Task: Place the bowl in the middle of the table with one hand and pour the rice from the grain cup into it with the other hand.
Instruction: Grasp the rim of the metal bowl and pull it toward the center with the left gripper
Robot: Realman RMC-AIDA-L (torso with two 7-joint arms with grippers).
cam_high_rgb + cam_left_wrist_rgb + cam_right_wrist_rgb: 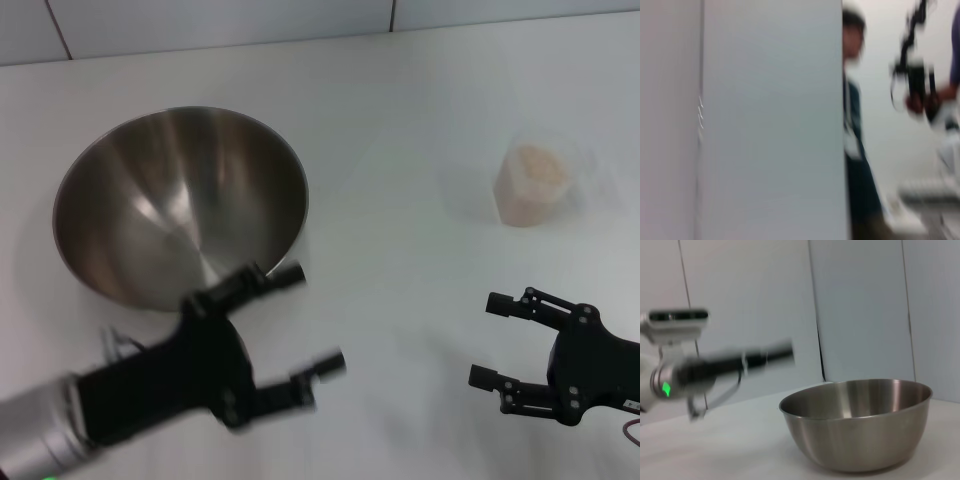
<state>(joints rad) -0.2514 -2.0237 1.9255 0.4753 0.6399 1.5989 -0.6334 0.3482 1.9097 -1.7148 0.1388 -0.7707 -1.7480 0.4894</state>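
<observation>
The large steel bowl stands on the white table at the left; it also shows in the right wrist view. It looks empty. The clear grain cup with beige rice stands at the right, farther back. My left gripper is open and empty, just in front of the bowl's near rim; its upper finger is close to the rim. It shows blurred in the right wrist view. My right gripper is open and empty at the front right, well short of the cup.
A tiled wall edge runs along the back of the table. In the left wrist view a person in dark clothes stands beside a grey panel, off the table.
</observation>
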